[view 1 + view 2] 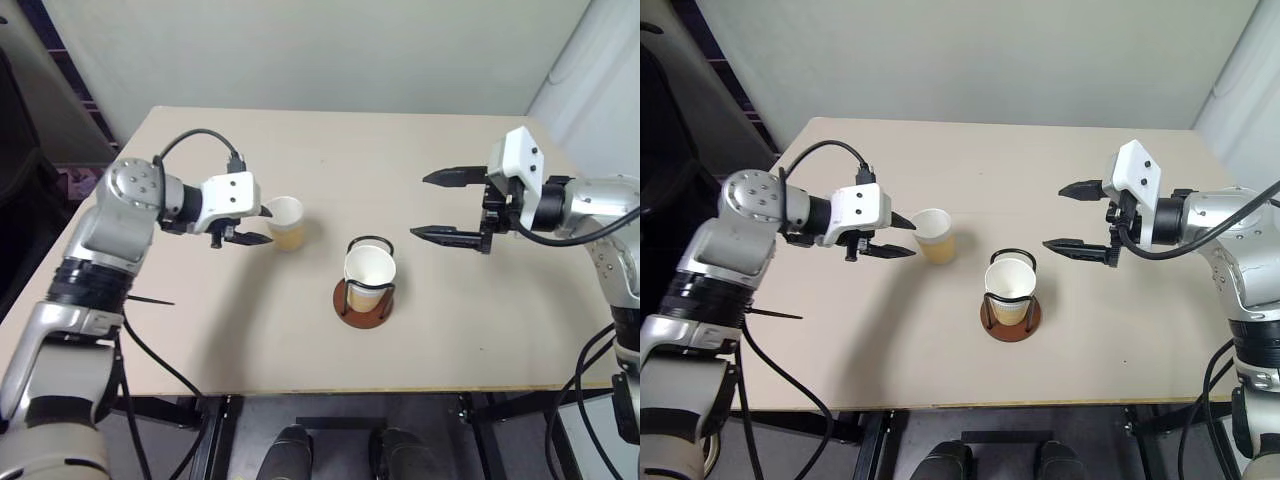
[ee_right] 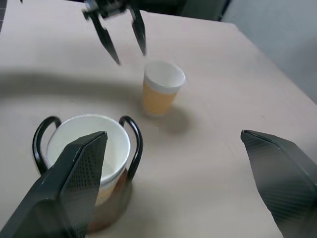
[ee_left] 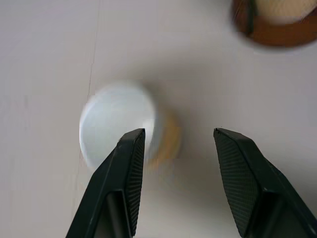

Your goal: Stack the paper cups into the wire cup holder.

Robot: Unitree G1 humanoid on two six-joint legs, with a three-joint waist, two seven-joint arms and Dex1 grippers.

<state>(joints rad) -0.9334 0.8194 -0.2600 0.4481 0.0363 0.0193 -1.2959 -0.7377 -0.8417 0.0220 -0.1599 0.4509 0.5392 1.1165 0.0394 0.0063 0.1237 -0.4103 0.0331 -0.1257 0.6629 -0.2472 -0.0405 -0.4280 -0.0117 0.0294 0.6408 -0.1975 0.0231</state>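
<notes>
A pale tabletop point(image 1: 300, 330) carries the wire cup holder point(image 1: 364, 300) near its middle, a little toward the near edge; its thin black loops rise from a round reddish-brown base. A paper cup point(image 1: 369, 276) sits upright inside the loops, white rim and inside showing; whether more than one cup is nested there cannot be told. A second paper cup point(image 1: 286, 222) stands upright on the table to the left of the holder and a little farther away, apart from it, with its yellow-orange lower wall facing the camera. The left gripper point(image 1: 258, 226) hovers just at that cup's left side, pointing right and slightly down; its two black fingers point(image 3: 130, 163) stand parted with nothing between them, and in the left wrist view one finger overlaps the cup's rim while the other lies beside the cup, though contact cannot be told. The right gripper point(image 1: 447, 206) hangs above the table to the right of the holder and well clear of it, pointing left, its fingers spread wide and empty. In the right wrist view the holder with its cup lies close ahead of that gripper and the free cup stands beyond.
</notes>
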